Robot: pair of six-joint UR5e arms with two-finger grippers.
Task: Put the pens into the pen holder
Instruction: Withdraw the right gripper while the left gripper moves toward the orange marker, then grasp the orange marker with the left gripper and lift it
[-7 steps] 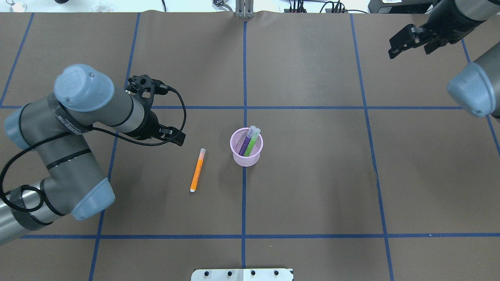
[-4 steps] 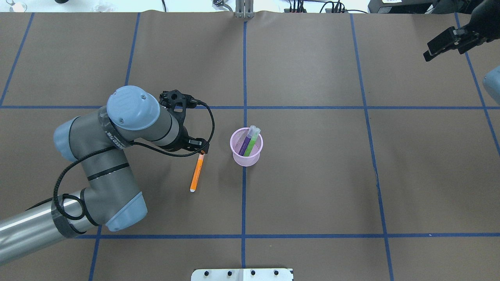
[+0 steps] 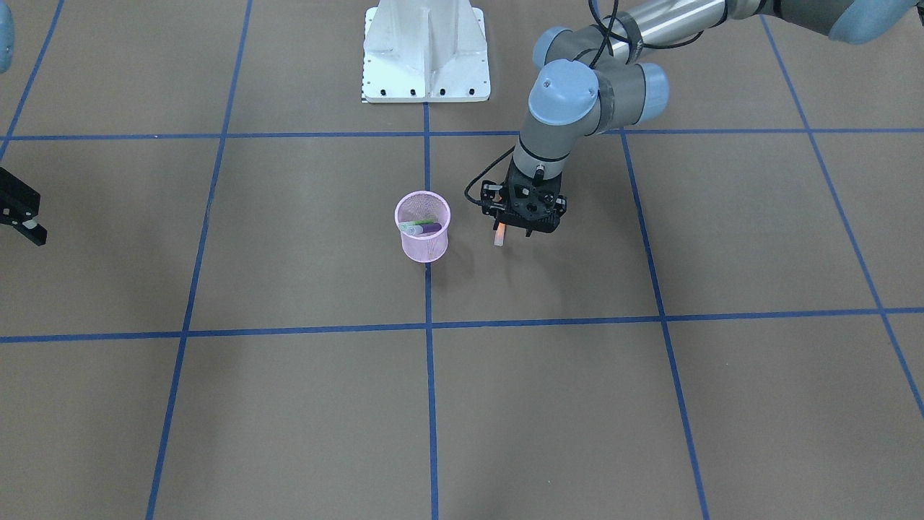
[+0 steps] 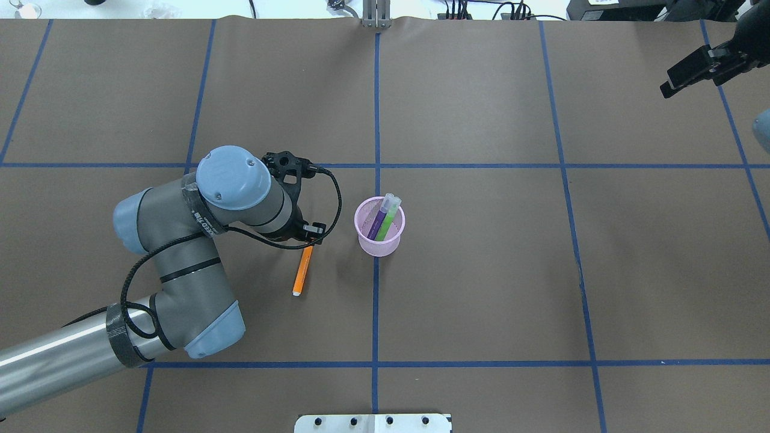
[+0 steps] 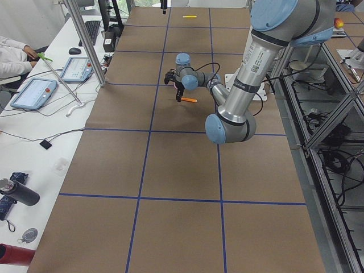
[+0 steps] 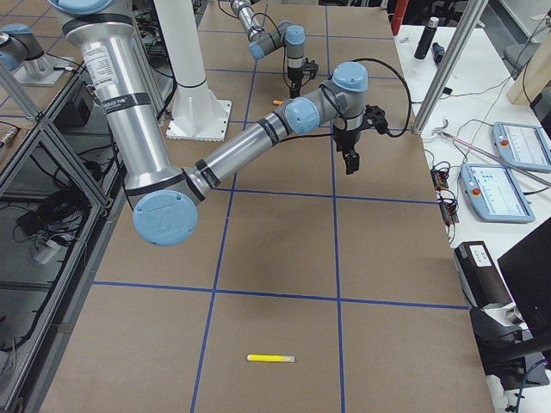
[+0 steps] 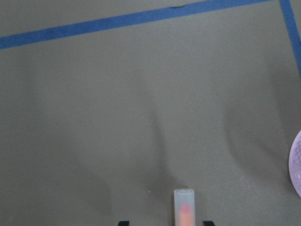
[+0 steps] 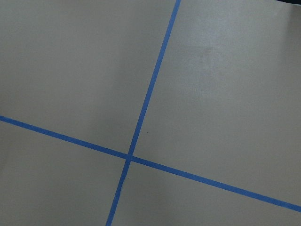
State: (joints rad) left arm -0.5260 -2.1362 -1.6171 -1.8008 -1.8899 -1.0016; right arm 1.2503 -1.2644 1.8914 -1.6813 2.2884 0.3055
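Note:
The pink mesh pen holder (image 4: 379,240) (image 3: 424,245) stands at the table's centre with the purple pen (image 4: 381,218) and green pen (image 4: 389,215) leaning inside it. Just to its left the orange pen (image 4: 302,270) (image 3: 498,235) lies flat on the table. My left gripper (image 4: 310,237) (image 3: 514,230) hangs open over the pen's pale capped end; in the left wrist view the cap (image 7: 184,212) sits between the two fingertips, untouched. Over the far right corner, my right gripper (image 4: 692,75) (image 3: 22,217) is open and holds nothing.
The robot's white base plate (image 3: 426,50) (image 4: 373,423) sits at the near table edge. A yellow stick (image 6: 270,358) lies far off on the table's right end. Blue tape lines grid the brown surface. Desks with tablets (image 5: 34,91) flank the far side.
My left arm has swung right and lowered its gripper over the orange pen's capped end. My right arm has drawn back toward the far right corner. The pens have not moved.

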